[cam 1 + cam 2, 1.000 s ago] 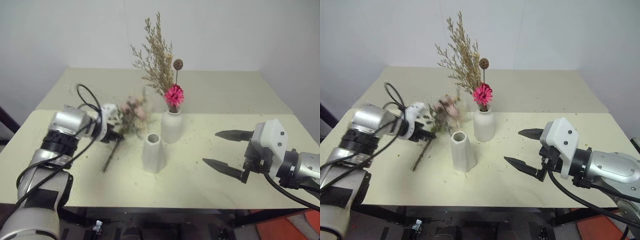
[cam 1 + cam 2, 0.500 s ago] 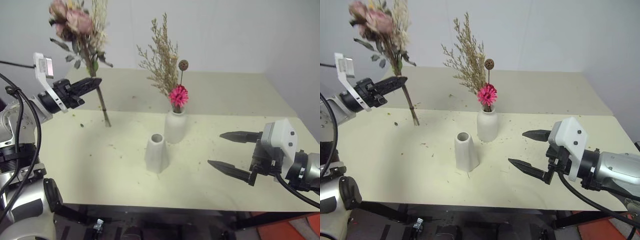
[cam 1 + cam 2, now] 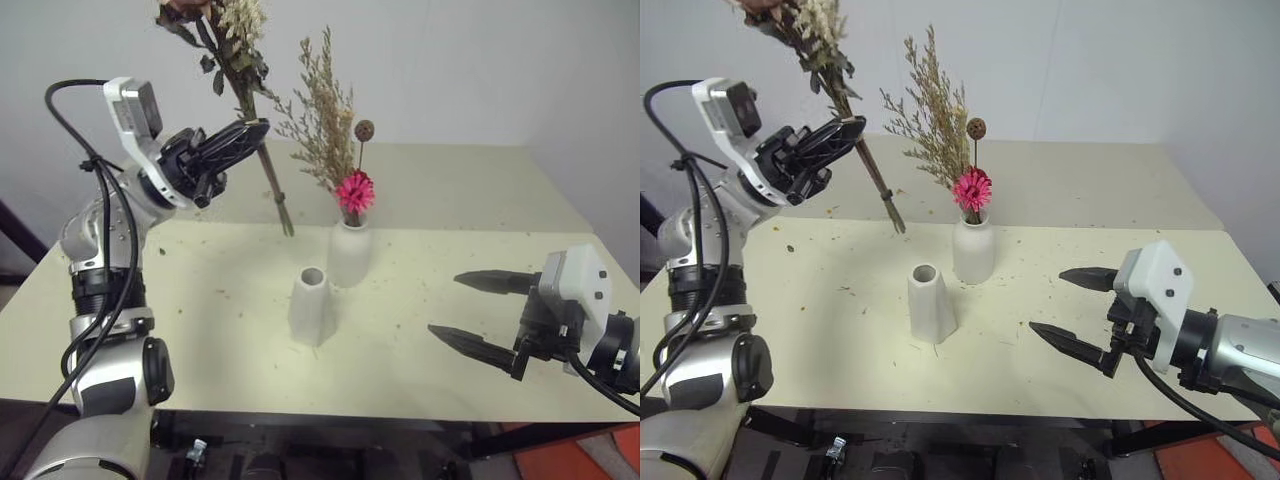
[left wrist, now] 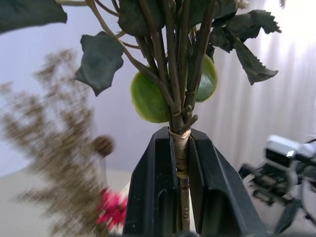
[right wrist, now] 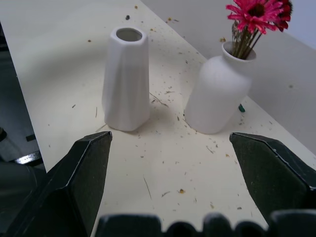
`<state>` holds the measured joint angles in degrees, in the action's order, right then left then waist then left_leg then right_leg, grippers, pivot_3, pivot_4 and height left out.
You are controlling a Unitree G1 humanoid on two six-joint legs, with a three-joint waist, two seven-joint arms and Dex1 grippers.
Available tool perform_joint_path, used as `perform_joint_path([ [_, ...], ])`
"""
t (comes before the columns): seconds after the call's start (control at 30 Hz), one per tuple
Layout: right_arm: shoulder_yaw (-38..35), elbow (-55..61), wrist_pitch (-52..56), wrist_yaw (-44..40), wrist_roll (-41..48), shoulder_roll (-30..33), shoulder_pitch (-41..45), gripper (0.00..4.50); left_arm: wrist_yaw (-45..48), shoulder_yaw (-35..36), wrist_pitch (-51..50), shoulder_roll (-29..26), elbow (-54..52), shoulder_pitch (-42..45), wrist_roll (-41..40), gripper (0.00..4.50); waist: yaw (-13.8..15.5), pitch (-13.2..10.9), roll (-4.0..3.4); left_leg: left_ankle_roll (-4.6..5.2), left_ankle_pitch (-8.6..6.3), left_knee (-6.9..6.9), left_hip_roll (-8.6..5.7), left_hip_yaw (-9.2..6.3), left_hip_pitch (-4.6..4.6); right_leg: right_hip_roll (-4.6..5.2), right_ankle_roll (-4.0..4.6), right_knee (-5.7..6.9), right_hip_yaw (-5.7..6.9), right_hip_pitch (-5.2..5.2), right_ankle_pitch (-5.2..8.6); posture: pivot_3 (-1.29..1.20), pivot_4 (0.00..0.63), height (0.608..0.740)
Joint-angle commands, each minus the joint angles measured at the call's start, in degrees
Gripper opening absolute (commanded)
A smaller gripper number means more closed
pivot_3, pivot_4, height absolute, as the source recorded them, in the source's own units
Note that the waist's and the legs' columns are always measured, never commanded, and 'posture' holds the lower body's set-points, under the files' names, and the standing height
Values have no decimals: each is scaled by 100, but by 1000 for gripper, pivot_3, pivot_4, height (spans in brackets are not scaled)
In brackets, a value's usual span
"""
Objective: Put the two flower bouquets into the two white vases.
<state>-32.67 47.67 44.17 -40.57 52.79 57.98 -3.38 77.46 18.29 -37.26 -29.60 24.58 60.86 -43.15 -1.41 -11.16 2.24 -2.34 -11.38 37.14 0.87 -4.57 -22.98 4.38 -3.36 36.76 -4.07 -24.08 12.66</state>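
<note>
My left gripper point(image 3: 256, 129) is shut on the stem of the rose bouquet point(image 3: 238, 20) and holds it high above the table's left side. The blooms point up and the stem end hangs down left of the vases. In the left wrist view the bound stem point(image 4: 181, 148) sits pinched between the black fingers point(image 4: 155, 182). The slim tapered vase point(image 3: 311, 305) stands empty mid-table. Behind it the rounded vase point(image 3: 348, 256) holds the tan grass bouquet point(image 3: 325, 120) with its magenta flower. My right gripper point(image 3: 446, 306) is open and empty, low at the right, facing both vases point(image 5: 126, 84).
The pale table point(image 3: 200, 330) is sprinkled with dried plant crumbs. A second table point(image 3: 450, 180) adjoins it at the back, along a white wall. The right gripper point(image 5: 170, 138) sits well apart from the rounded vase point(image 5: 217, 94).
The left gripper lifted the rose bouquet off the table, turned it upright and carried it right towards the vases. The right gripper stayed nearly still.
</note>
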Motion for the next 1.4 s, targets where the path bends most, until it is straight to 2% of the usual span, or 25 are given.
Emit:
perform_joint_path([
  [0.03, -357, 198, 56, 84, 89, 33, -125, 4500, 391, -196, -2, -30, 157, 315, -75, 99, -1, 0, 0, 0, 0, 0, 0, 0, 0, 0, -9, 0, 0, 1, 6, 0, 150, 740],
  [0.27, -558, 375, 99, 199, 176, -13, -410, 4500, 821, -371, -234, 15, 228, 348, -169, 99, -4, 0, 0, 0, 0, 0, 1, 0, -2, 0, -10, 0, 0, -1, 6, 0, 150, 740],
  [0.6, -536, 361, 51, 251, 35, 1, -543, 4500, 954, -777, -305, 334, -91, 106, -77, 99, 22, 0, 0, 0, 0, 0, 0, 0, -4, 0, -11, -2, 0, 0, 7, 0, 150, 740],
  [0.73, -534, 368, 36, 298, 44, -16, -516, 4500, 1050, -956, -61, 342, -227, -74, 76, 99, -3, 0, 0, 0, 0, 0, 1, 0, -1, -1, -10, 0, -2, -1, 7, 0, 150, 740],
  [1.17, -452, 308, 6, 295, -15, -19, -452, 4500, 1017, -930, 354, 393, 188, 138, 203, 99, 23, 0, 0, 0, 0, 0, 0, 0, -1, 0, -11, -2, -1, 1, 7, 0, 150, 740],
  [1.4, -444, 327, 20, 304, -41, -32, -450, 4500, 876, -703, 151, 433, 219, 256, -26, 99, 23, 0, 0, 0, 0, 0, 0, 0, -3, 0, -12, -3, -1, 0, 7, 0, 150, 740],
])
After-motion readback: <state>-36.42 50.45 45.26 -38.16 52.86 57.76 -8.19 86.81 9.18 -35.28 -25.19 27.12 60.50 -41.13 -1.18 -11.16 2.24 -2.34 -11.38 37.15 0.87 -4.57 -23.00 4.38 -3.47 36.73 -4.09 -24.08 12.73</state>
